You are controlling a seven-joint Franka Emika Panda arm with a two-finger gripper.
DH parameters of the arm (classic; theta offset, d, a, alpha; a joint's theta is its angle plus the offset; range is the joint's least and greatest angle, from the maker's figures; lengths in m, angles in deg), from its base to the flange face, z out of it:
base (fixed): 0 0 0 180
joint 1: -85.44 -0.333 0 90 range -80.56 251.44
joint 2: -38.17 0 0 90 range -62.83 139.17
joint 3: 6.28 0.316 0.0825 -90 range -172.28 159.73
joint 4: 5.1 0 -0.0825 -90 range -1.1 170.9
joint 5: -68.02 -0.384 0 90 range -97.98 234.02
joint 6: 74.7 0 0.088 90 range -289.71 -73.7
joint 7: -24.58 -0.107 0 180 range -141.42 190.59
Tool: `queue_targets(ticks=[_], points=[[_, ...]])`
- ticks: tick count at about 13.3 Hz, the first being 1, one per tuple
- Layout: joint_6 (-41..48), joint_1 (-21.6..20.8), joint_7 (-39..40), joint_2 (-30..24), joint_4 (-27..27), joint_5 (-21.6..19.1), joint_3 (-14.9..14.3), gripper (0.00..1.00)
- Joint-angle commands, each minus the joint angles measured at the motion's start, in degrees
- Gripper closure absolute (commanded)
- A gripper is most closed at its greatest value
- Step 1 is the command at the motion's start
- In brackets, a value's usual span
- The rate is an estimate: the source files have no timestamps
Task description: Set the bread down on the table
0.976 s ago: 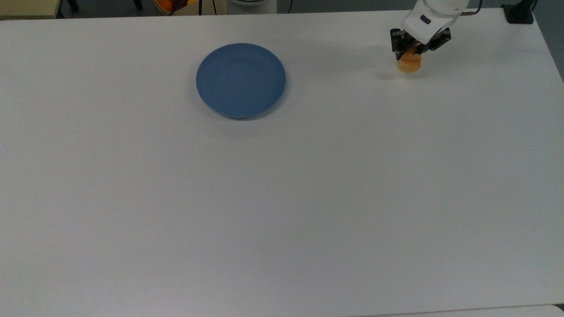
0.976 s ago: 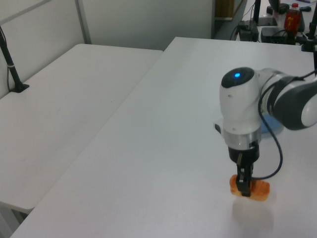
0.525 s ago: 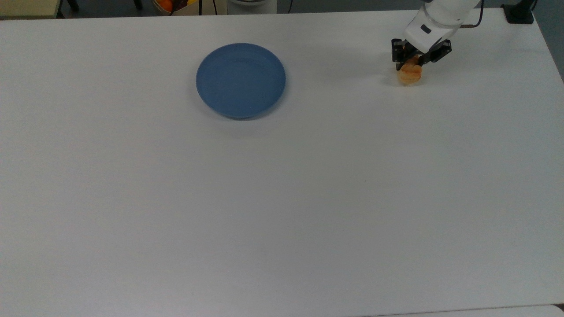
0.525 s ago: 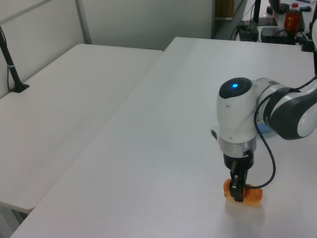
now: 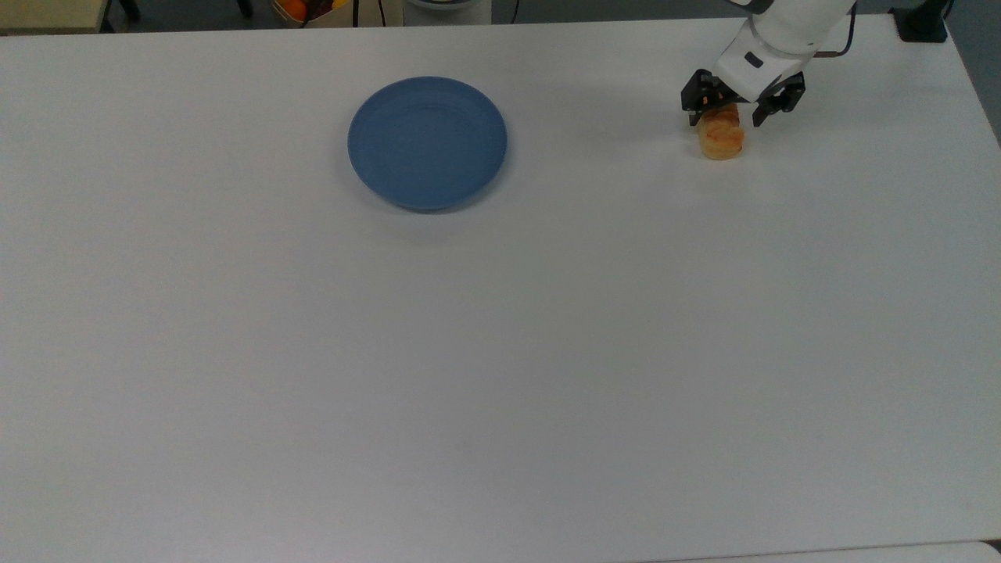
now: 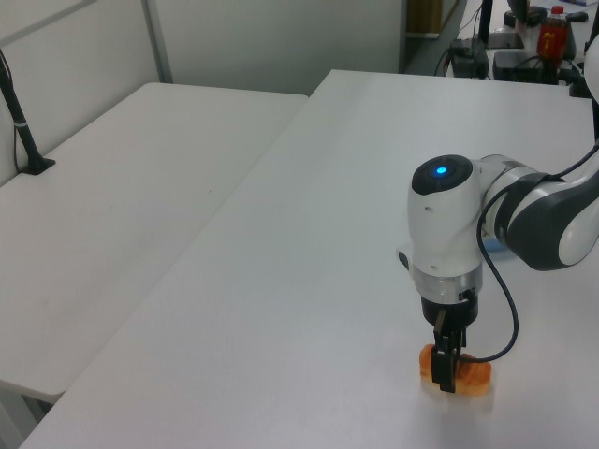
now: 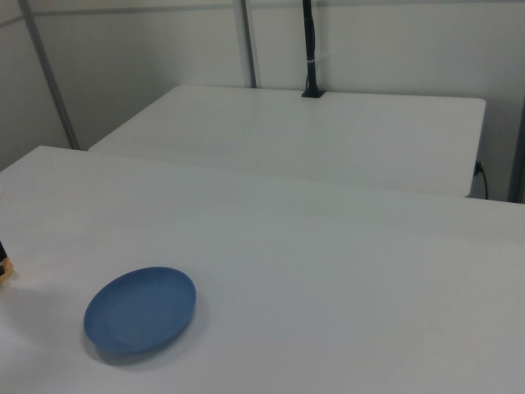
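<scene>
One bread (image 5: 722,140) sits on the table (image 5: 500,352) at the plate's (image 5: 427,142) three o'clock in the top view, gripper (image 5: 740,107) jaws spread wide astride it, seemingly releasing it.

The arm (image 6: 468,224) has white rounded housings with grey joint sections. A blue indicator light sits on the wrist housing. A black cable loops beside the black gripper (image 6: 447,360).

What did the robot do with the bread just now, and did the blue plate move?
The gripper lowered the bread onto the table, then opened its fingers and let go; they now stand apart on either side of it. The blue plate stayed where it was.
</scene>
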Motion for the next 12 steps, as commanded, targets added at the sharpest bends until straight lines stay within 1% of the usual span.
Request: queue_targets(ticks=[1, 3, 6, 7, 8, 9, 11, 12], points=[[1.38, 0.22, -1.03, -2.05, -0.94, 1.31, -0.66, 0.0], [4.1, 1.45, 0.02, -4.16, -1.03, 1.31, -0.66, 0.0], [9.55, 5.22, 6.51, -7.94, -3.3, -0.09, -0.57, 0.0], [11.83, 6.89, 8.62, -9.0, -4.62, -1.66, -0.66, 0.0], [15.16, 9.34, 12.99, -10.4, -7.16, -4.72, -1.44, 0.0], [18.24, 11.02, 17.73, -12.07, -9.1, -7.1, -4.23, 0.0], [21.07, 11.56, 22.77, -14.09, -10.52, -8.61, -8.98, 0.0], [21.69, 12.52, 25.4, -15.32, -10.44, -9.06, -10.57, 0.0]])
